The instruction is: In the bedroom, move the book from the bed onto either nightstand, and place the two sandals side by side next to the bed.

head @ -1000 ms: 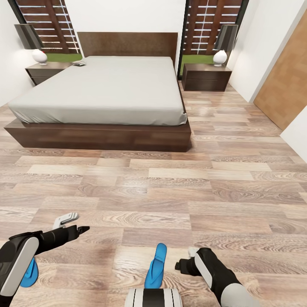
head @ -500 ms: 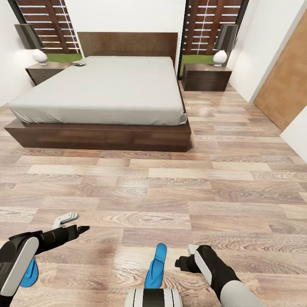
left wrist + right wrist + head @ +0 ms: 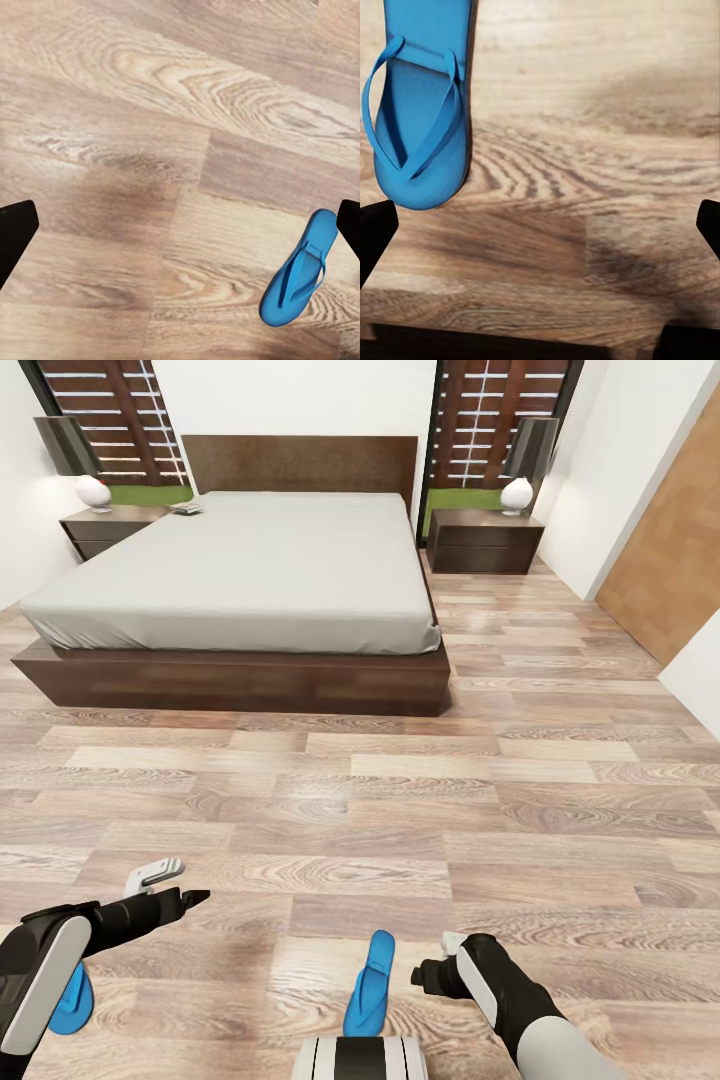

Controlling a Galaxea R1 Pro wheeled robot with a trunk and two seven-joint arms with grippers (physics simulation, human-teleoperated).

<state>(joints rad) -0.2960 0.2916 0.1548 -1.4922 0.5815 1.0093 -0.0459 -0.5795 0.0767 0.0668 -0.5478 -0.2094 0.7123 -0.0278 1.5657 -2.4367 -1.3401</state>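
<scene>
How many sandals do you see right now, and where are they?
2. One sandal lies on the floor just in front of the robot's base, beside the right gripper. The other sandal is on the floor further left, partly hidden behind the left arm.

The bed [image 3: 240,575] lies far across the floor [image 3: 400,810], headboard against the far wall. One nightstand [image 3: 108,528] stands at its left, another nightstand [image 3: 484,541] at its right. A small flat thing, possibly the book [image 3: 186,508], rests at the bed's far left corner. One sandal [image 3: 368,982] lies near centre, just left of the right end effector [image 3: 432,975]; the other sandal [image 3: 68,1000] lies near left, under the left arm.
</scene>
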